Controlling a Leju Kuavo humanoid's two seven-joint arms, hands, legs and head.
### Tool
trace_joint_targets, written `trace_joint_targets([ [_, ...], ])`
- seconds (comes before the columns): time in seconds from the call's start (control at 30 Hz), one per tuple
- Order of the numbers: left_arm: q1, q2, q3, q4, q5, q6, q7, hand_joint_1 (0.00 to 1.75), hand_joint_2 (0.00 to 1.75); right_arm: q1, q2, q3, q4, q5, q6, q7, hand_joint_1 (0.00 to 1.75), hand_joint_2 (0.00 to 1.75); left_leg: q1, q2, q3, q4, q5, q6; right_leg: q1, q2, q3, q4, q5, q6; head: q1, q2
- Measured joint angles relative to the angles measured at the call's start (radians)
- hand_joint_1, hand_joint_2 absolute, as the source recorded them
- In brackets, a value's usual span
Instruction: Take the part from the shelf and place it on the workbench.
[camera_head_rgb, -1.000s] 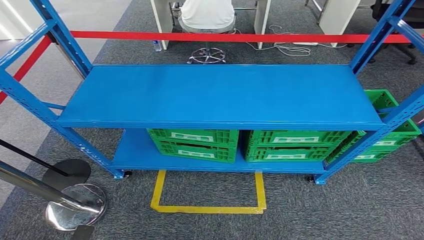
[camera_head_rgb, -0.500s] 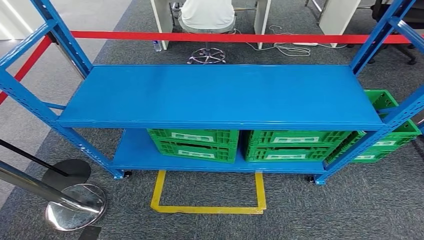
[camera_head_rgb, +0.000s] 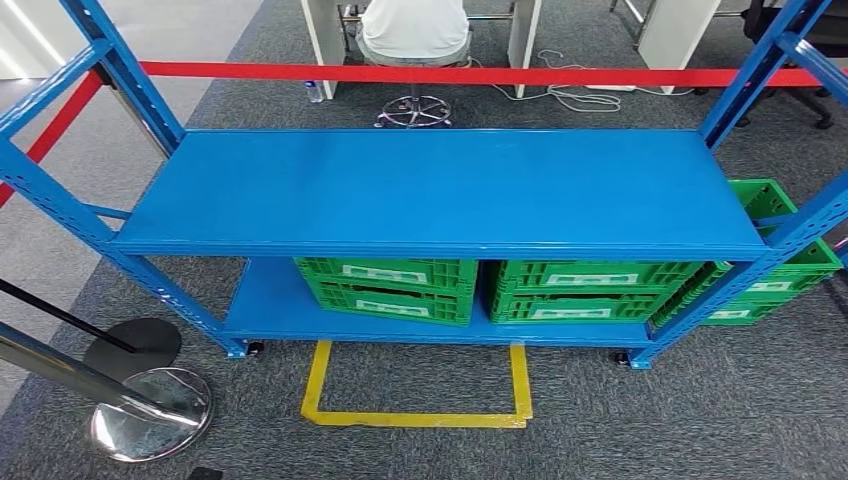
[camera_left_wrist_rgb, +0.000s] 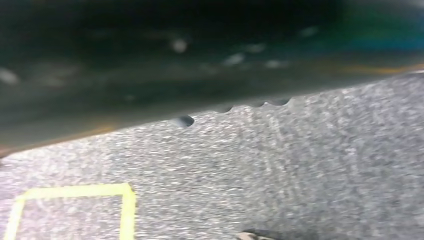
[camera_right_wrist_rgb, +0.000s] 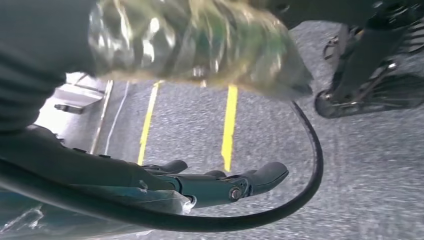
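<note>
Showed a bundle in crinkly clear film near the right robot hand, film close by the grey thumb and dark fingers stretched long beneath it. Looked a loose hold: slick film likely to slide or tear on any swing of the arm, dropping the part to the carpet. Ran a black cable in a loop just beside those fingers, a probable snag. Could not tell the state of the left robot hand, lost in dark blur. Risked, in turning toward the worktop, a clip against the chrome stanchion base near the shelf's front left corner. Lay a yellow tape square on the grey carpet before the middle of the front edge. Stood the blue shelf beyond, upper board bare and glossy, green crates side by side on the lower board, another past the right end. Stretched a red belt behind the back edge. Sat a person at a desk farther off.
</note>
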Motion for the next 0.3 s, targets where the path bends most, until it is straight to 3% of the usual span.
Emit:
trace_joint_targets([
  [0.3, -0.044, 0.0, -0.015, 0.127, -0.017, -0.027, 0.027, 0.0, 0.0, -0.024, 0.094, -0.129, 0.162, 0.177, 0.084, 0.0, 0.0, 0.0, 0.0, 0.0, 0.0, 0.0, 0.0, 0.0, 0.0, 0.0, 0.0, 0.0, 0.0, 0.0, 0.0, 0.0],
])
